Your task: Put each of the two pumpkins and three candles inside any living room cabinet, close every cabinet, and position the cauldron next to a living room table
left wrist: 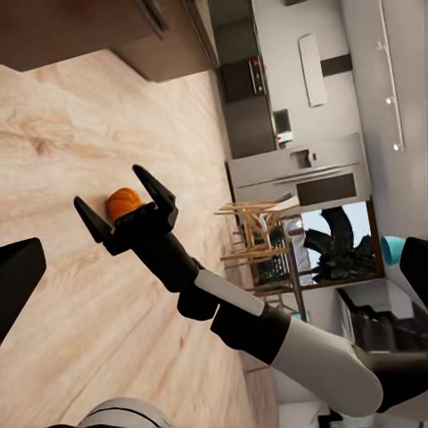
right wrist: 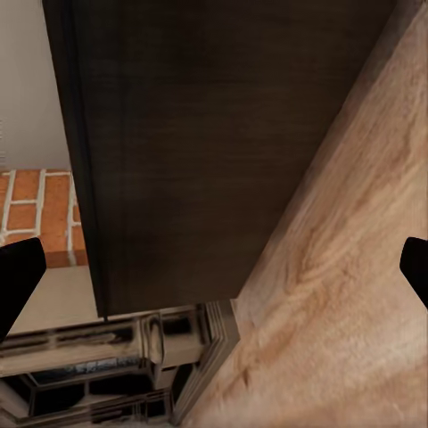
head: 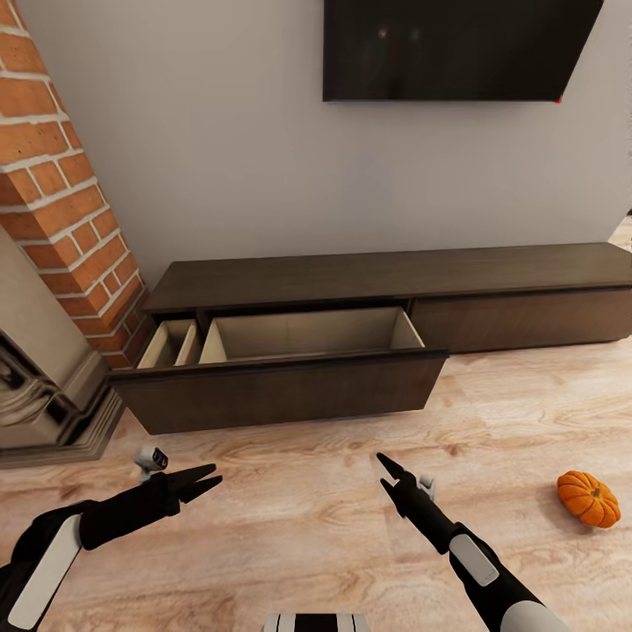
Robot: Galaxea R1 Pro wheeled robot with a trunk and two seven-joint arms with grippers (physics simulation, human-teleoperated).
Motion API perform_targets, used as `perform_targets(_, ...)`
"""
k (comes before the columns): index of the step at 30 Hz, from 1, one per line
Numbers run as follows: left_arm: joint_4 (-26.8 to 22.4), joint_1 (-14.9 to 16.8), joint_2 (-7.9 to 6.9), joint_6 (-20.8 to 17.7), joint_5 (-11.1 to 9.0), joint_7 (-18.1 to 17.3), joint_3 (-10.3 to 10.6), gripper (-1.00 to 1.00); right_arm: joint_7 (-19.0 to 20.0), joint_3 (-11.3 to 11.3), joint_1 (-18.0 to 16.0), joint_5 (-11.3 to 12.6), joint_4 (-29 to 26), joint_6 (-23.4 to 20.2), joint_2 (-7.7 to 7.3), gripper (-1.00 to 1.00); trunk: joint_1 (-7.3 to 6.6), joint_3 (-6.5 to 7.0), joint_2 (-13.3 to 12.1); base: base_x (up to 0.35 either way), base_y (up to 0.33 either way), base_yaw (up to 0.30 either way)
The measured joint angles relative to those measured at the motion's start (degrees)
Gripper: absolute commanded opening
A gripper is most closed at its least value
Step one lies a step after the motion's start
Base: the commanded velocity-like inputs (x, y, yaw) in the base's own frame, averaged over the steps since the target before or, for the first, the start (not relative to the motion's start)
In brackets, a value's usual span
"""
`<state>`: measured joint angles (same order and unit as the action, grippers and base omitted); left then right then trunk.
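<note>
The long dark-brown cabinet (head: 395,272) stands against the wall. Its left drawer (head: 281,391) is pulled out, and the beige compartments inside hold nothing. One orange pumpkin (head: 588,498) lies on the wood floor to the right, apart from both arms. My left gripper (head: 216,475) hovers open over the floor in front of the drawer. My right gripper (head: 383,470) is open too, a little right of it. In the left wrist view the right gripper (left wrist: 109,185) spreads its fingers in front of the pumpkin (left wrist: 121,201). The right wrist view faces the drawer front (right wrist: 223,134) close up.
A brick fireplace (head: 61,219) with a stone surround rises at the left beside the open drawer. A dark TV (head: 456,48) hangs above the cabinet. In the left wrist view, a kitchen with wooden chairs (left wrist: 259,236) lies beyond the pumpkin.
</note>
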<state>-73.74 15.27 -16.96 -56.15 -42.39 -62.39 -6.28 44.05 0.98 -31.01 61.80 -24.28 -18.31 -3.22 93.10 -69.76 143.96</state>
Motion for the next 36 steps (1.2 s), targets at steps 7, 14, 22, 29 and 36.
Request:
perform_targets(7, 0.0, 0.0, 0.00, 0.0, -0.1, 0.0, 0.0, 1.00, 0.1, 0.0, 0.0, 0.0, 0.0, 0.1, 0.00, 1.00, -0.18, 1.55, -0.1, 0.000, 0.000, 0.000)
perform_targets(14, 0.1, 0.0, 0.06, 0.0, -0.1, 0.0, 0.0, 1.00, 2.7, -0.3, 0.1, 0.2, -0.3, 0.4, -0.01, 1.00, -0.36, 3.10, -0.2, 0.000, 0.000, 0.000)
perform_targets(22, 0.2, 0.0, 0.09, 0.0, -0.1, 0.0, 0.0, 1.00, 5.8, -0.4, 0.3, 0.3, -0.2, 0.7, -0.56, 1.00, -0.57, 4.88, -0.3, 0.000, 0.000, 0.000)
perform_targets(29, 0.3, 0.0, 0.62, 0.0, -0.1, 0.1, 0.3, 1.00, 6.1, -0.4, 0.3, 0.4, 0.2, 0.8, -1.10, 1.00, -0.75, 6.43, -0.4, 0.000, 0.000, 0.000)
perform_targets(36, 2.6, 0.0, 3.29, 0.1, 0.4, 0.3, 1.2, 1.00, 6.2, -0.4, 0.3, 0.4, 0.5, 1.0, -1.50, 1.00, -0.93, 7.98, -0.5, 0.000, 0.000, 0.000)
